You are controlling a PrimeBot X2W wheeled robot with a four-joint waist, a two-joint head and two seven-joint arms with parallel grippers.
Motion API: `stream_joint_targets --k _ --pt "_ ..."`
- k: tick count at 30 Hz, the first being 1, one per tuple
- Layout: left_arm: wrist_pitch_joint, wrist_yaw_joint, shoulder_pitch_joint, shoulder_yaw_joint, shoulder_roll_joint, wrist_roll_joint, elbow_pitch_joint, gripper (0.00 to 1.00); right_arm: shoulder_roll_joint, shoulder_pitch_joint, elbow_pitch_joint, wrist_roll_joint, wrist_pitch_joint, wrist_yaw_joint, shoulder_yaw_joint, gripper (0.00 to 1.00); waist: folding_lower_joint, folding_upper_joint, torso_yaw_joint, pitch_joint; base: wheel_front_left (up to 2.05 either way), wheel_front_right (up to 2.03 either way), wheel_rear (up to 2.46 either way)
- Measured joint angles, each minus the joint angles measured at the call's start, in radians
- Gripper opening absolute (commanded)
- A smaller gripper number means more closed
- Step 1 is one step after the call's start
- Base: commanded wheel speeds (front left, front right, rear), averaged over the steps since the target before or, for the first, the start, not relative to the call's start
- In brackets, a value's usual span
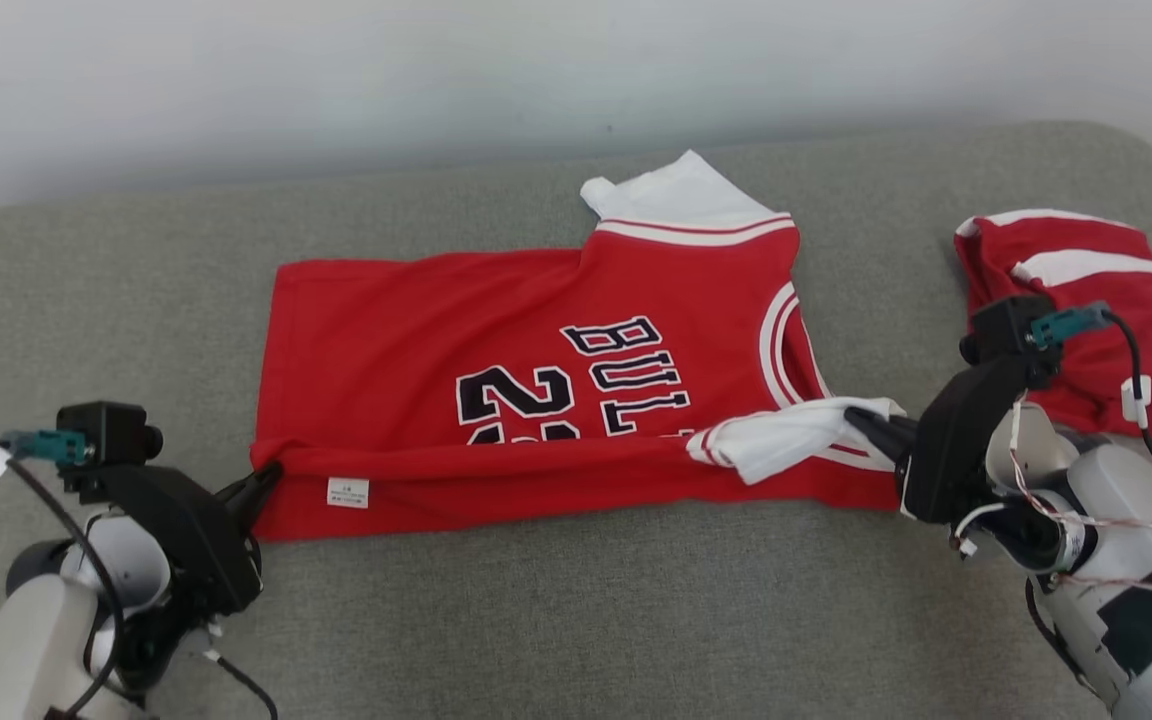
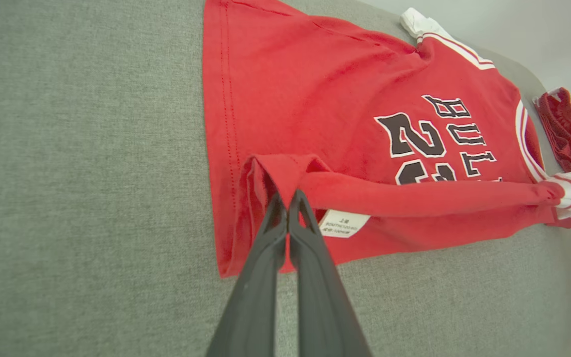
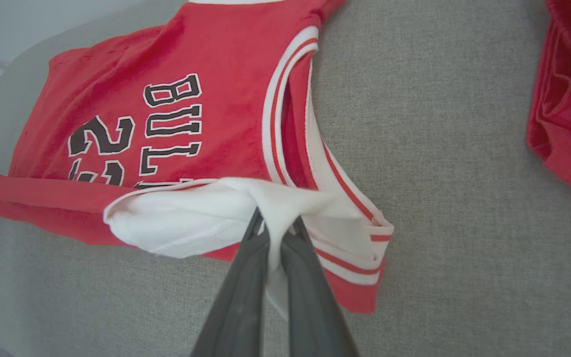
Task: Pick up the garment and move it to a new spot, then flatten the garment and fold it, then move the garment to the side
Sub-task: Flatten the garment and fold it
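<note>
Red jersey (image 1: 536, 340) lies spread mid grey cushion (image 1: 536, 620), near edge doubled over. Soft, light and floppy, so it'll sag between grips; best held at the corners. My left hand (image 1: 271, 472) is pinched on the hem corner, my right hand (image 1: 854, 417) clamped on the white sleeve (image 1: 776, 445).

— Head view?
— High above, looking forward and down over the whole garment (image 1: 536, 330).
— Wrists?
— Low and close, looking along the fingers (image 2: 265, 258) from opposite ends, sharing the printed middle.

jersey (image 1: 536, 330): "BUL", "2", rest folded under | care label (image 1: 347, 492): illegible
</note>
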State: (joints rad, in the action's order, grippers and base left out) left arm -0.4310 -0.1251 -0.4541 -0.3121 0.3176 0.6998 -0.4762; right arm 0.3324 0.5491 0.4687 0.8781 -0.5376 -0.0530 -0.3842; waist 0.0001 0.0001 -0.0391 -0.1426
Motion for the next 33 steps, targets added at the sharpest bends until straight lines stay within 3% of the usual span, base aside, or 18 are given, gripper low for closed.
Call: stream_joint_targets --k 14,15,16,17,18,25,33 --pt "0.058 0.0 -0.099 -0.051 -0.01 0.014 -0.127 0.0 -0.045 0.147 0.187 -0.048 0.046 -0.019 -0.026 0.0 0.0 0.0 -0.004 -0.06 0.0 0.0 0.0" --pt "0.068 0.0 -0.105 -0.056 -0.009 0.013 -0.131 0.0 -0.046 0.153 0.198 -0.055 0.055 -0.019 -0.029 0.24 -0.0001 0.0 -0.003 -0.061 0.0 0.0 0.0" --pt "0.08 0.0 -0.11 -0.058 -0.009 0.012 -0.134 0.27 -0.048 0.16 0.207 -0.063 0.065 -0.022 -0.029 0.42 0.0 0.0001 -0.003 -0.061 0.0 0.0 0.0" --pt "0.092 0.0 -0.113 -0.061 -0.009 0.012 -0.138 0.75 -0.05 0.163 0.212 -0.065 0.075 -0.026 -0.029 0.62 0.0 0.0 -0.002 -0.062 0.0 0.0 0.0" --pt "0.103 0.0 -0.115 -0.065 -0.008 0.012 -0.143 1.0 -0.053 0.168 0.221 -0.065 0.082 -0.026 -0.029 1.0 -0.0001 0.0 -0.002 -0.062 0.0 0.0 0.0" --pt "0.218 -0.005 -0.104 -0.083 -0.003 0.006 -0.154 1.0 -0.073 0.172 0.253 -0.057 0.17 -0.046 -0.012 1.0 -0.0001 0.0 -0.006 -0.042 0.0 0.0 0.0" --pt "0.408 -0.006 0.033 -0.077 -0.018 -0.046 -0.098 1.0 -0.023 0.03 0.2 -0.061 0.313 -0.062 0.002 1.0 -0.0002 0.0 -0.002 0.001 0.0 0.0 0.0"
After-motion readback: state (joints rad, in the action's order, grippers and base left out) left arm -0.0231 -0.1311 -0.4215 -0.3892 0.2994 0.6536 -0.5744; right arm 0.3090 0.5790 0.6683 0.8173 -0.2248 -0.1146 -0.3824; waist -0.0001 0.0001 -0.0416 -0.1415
